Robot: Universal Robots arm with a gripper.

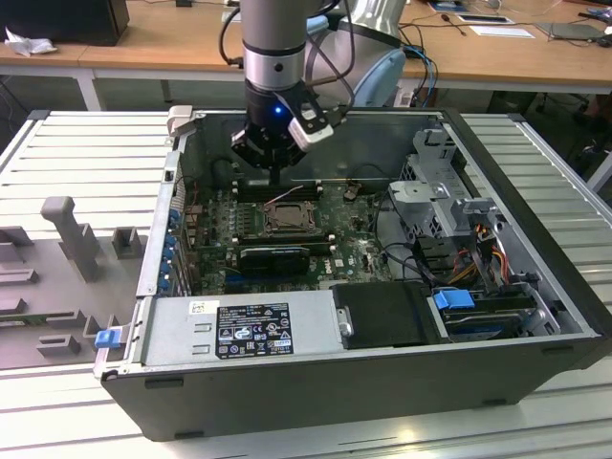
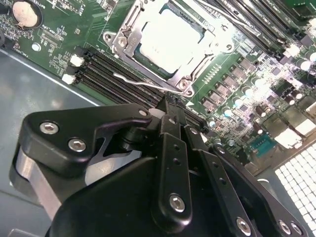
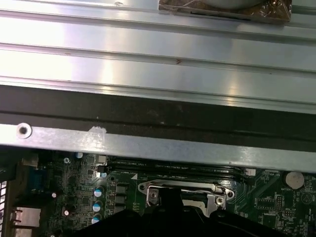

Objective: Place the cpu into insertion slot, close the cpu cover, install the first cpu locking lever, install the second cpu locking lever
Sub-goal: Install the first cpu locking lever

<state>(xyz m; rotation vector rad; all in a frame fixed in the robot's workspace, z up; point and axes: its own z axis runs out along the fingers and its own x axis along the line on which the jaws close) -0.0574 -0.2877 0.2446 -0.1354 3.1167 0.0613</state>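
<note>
The insertion slot [image 1: 287,218] sits mid-motherboard inside the open computer case. In the second wrist view the cpu [image 2: 170,42] lies in it, pale face up, with the grey cpu cover [image 2: 118,40] lying flat around it. A thin wire locking lever [image 2: 136,81] runs along the socket's side next to the memory slots [image 2: 111,69]. My gripper [image 2: 170,109] is shut, its black fingers pressed together with nothing seen between them. It hangs just behind the socket, over the memory slots, in the exterior view [image 1: 277,177]. The cover's edge [image 3: 153,190] shows in the first wrist view.
A black expansion card [image 1: 275,256] lies in front of the socket, and a power supply [image 1: 239,330] fills the case's near side. Drive cage and cables [image 1: 449,206] stand at the exterior view's right. The case wall [image 3: 148,143] runs close behind the gripper.
</note>
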